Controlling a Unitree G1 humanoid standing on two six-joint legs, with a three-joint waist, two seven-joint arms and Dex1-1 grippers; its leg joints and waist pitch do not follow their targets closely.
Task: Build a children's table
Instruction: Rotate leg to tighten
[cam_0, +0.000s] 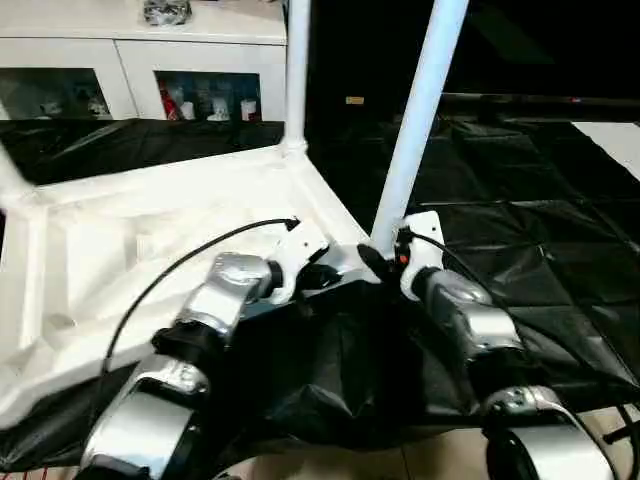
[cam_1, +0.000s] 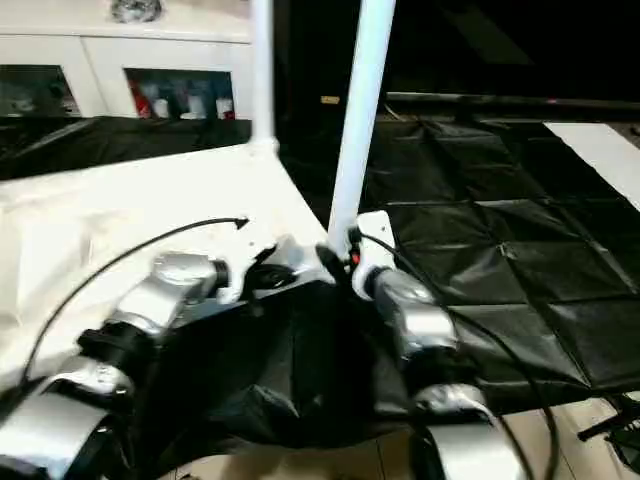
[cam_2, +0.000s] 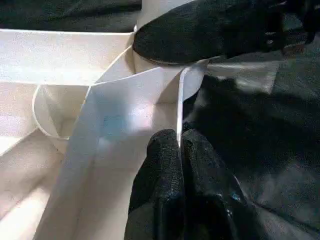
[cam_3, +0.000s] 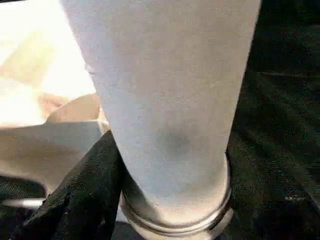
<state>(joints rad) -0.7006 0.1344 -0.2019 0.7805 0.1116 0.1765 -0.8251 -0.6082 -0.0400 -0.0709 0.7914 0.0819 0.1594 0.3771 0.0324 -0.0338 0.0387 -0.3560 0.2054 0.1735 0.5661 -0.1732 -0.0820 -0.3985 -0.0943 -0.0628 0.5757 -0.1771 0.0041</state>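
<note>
Keep your left hand (cam_2: 179, 150) clamped on the tabletop rim (cam_2: 181, 105); your right hand (cam_0: 385, 262), closed around the tube leg (cam_0: 415, 125), should press it straight into the corner socket (cam_3: 175, 220).

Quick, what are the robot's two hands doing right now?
Left gripper: shut on the rim of the table top.
Right gripper: shut on the leg at the near corner socket.

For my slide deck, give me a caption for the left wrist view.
Left gripper pinches the table top's thin side wall beside a corner socket, the right gripper's finger close above.
</note>
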